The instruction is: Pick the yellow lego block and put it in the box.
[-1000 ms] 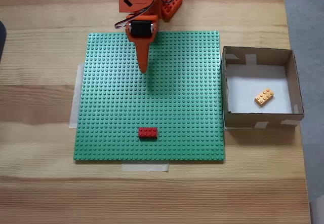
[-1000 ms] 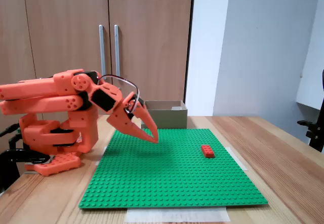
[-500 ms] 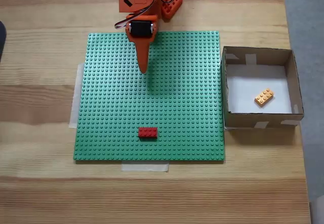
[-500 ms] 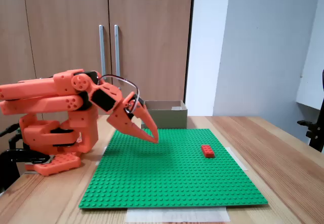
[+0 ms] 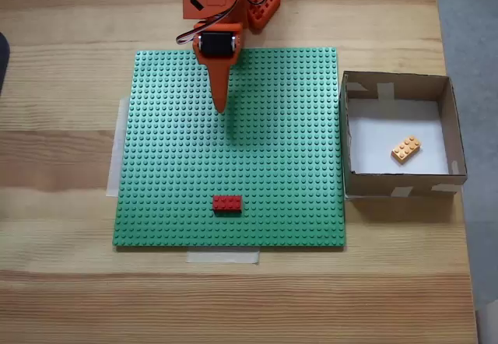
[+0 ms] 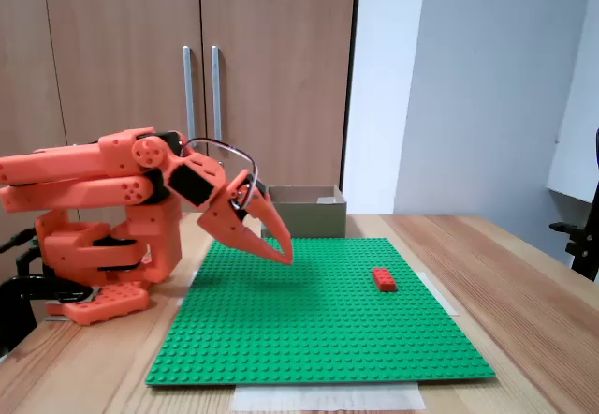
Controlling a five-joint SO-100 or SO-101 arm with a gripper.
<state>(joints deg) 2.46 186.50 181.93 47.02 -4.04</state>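
Observation:
The yellow lego block [image 5: 406, 149] lies tilted on the white floor of the cardboard box [image 5: 398, 86], which stands right of the green baseplate; from the side, the box [image 6: 304, 214] sits behind the plate and its inside is hidden. My orange gripper [image 5: 220, 107] hovers shut and empty a little above the baseplate's upper middle, far left of the box. In a fixed view from the side the gripper [image 6: 285, 257] points down and forward, its fingers closed to a tip with nothing held.
A red brick [image 5: 227, 202] [image 6: 383, 279] is stuck on the green baseplate [image 5: 171, 165] [image 6: 318, 339] near its front edge. The arm's base [image 6: 103, 264] stands at the table's back. Tape strips hold the plate to the wooden table [image 5: 62, 282].

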